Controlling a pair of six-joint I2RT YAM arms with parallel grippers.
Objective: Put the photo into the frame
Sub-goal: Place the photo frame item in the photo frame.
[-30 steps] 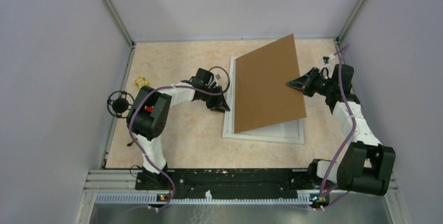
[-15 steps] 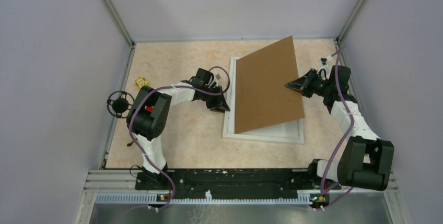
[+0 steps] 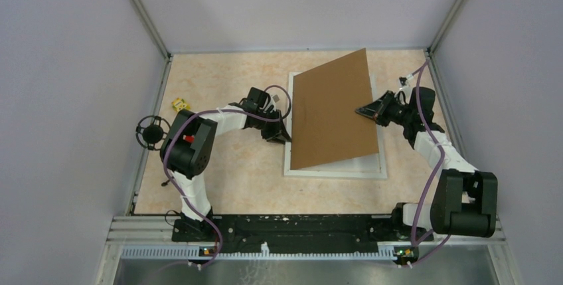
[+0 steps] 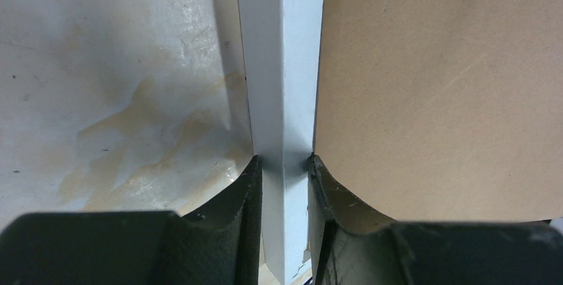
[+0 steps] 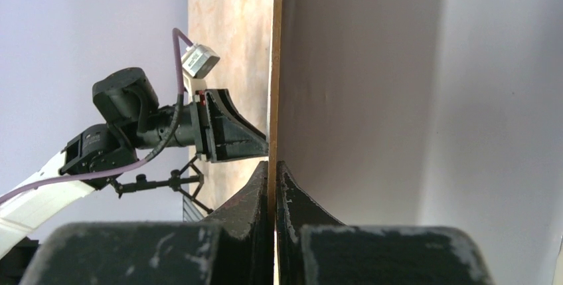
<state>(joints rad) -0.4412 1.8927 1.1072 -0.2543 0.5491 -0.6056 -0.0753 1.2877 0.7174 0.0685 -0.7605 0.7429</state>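
Note:
The white frame lies flat on the table, mostly covered by a plain brown board that is tilted above it. My left gripper is shut on the frame's left bar, which shows between its fingers in the left wrist view, with the brown board just to its right. My right gripper is shut on the brown board's right edge; the right wrist view shows the thin board edge clamped between the fingers. The photo is hidden or out of view.
A small yellow object lies at the table's left side, near a black round fitting. Enclosure walls stand close on the left, back and right. The left arm shows beyond the board in the right wrist view.
My right gripper has moved left with the brown board, so the board now sits further left over the frame. My left gripper has stayed on the frame's left bar.

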